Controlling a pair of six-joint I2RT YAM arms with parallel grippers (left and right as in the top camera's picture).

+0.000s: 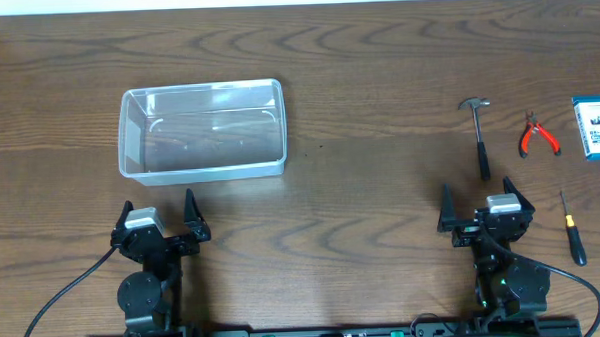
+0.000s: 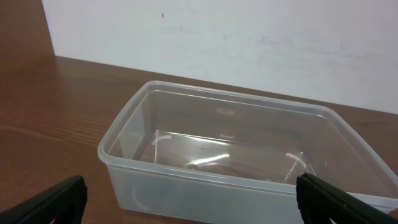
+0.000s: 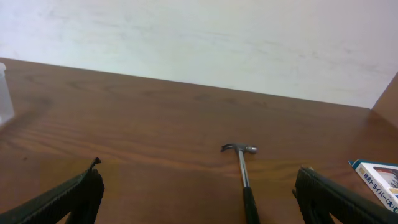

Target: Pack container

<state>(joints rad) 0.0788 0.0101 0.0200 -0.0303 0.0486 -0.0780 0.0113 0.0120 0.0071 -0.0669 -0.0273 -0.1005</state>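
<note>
Two hands wait near the front edge of the bench (image 1: 358,106), both with fingers spread wide and nothing between them. The left hand (image 1: 159,205) faces the container (image 1: 205,172), which stands upright in the left half of the bench, closer to the far edge than to the front. Its long side is turned toward that hand, close by but not touching. It is clear plastic, and the wood grain shows through its bottom; nothing lies inside.

The right hand (image 1: 477,190) sits in the right half of the bench. Beyond it lies a hammer (image 1: 481,142), its head toward the far edge and its dark handle pointing back at the hand. Red-handled pliers (image 1: 537,136) lie just to the right of the hammer, and a blue-and-white box (image 1: 598,128) rests against the right edge. A screwdriver (image 1: 573,229) with a black handle lies nearer the front edge, between the right hand and the right edge.
</note>
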